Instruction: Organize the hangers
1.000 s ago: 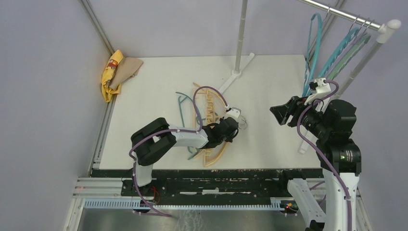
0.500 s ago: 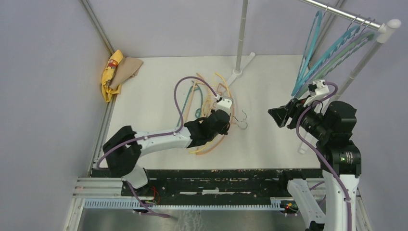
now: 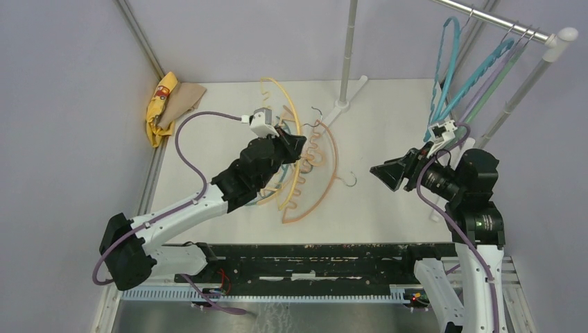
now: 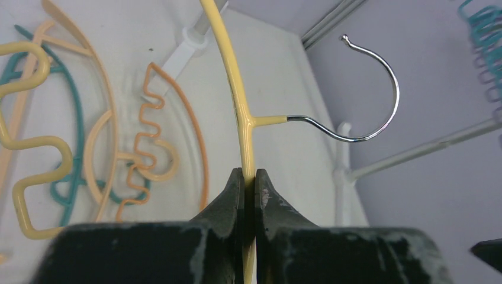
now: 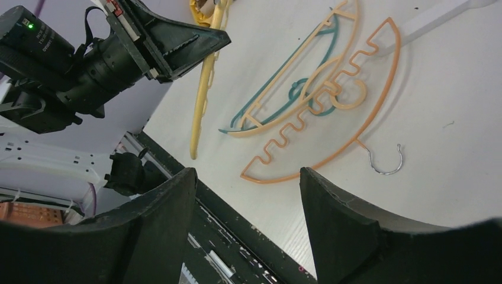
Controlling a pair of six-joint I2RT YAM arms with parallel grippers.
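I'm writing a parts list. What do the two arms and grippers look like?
Both have white links and black joint housings. A purple cable loops along the left arm; another runs down the right arm. The left gripper and right gripper have black wedge-shaped fingers, scuffed grey.

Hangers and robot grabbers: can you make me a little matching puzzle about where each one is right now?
Things:
1. yellow hanger
2. orange hanger
3. teal hanger
4. right end effector

States:
A. hanging by its hook on the rail
B. open, holding nothing
C. pinched in the left end effector
D. lying flat on the table

Pairs: 1-C, 2-D, 3-A, 4-B
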